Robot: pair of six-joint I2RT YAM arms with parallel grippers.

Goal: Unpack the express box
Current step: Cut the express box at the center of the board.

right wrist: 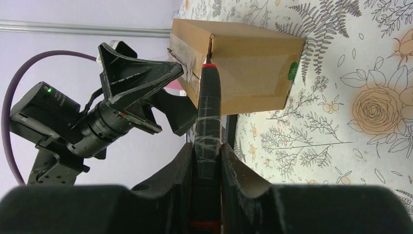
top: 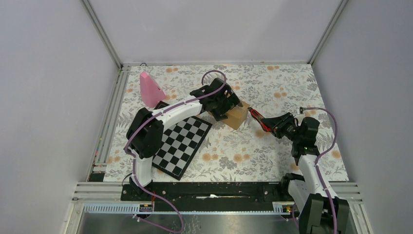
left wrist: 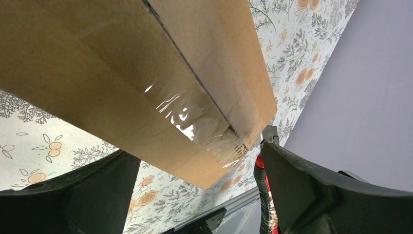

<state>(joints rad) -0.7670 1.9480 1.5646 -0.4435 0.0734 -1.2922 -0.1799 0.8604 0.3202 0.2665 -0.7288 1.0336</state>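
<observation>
1. The express box (top: 238,117) sits near the middle of the table (top: 277,83), up and to the right of the chessboard (top: 182,144). Bare flowered cloth lies open to its right and toward the back edge.
2. A pink cone (top: 151,90) stands at the upper left, close to the left edge and well apart from the box.
3. The left hand (top: 228,110) stands wide at the box's left end, with one finger against the taped end. I cannot tell whether it squeezes.
4. The right hand (top: 276,127) is clamped narrow on a red-and-black tool (right wrist: 208,97), whose tip touches the box's top edge at the seam.
5. The box's flaps are shut, and clear tape (left wrist: 195,122) shines along the seam. A green mark (right wrist: 292,71) shows on one side. Nothing of the inside is visible.
</observation>
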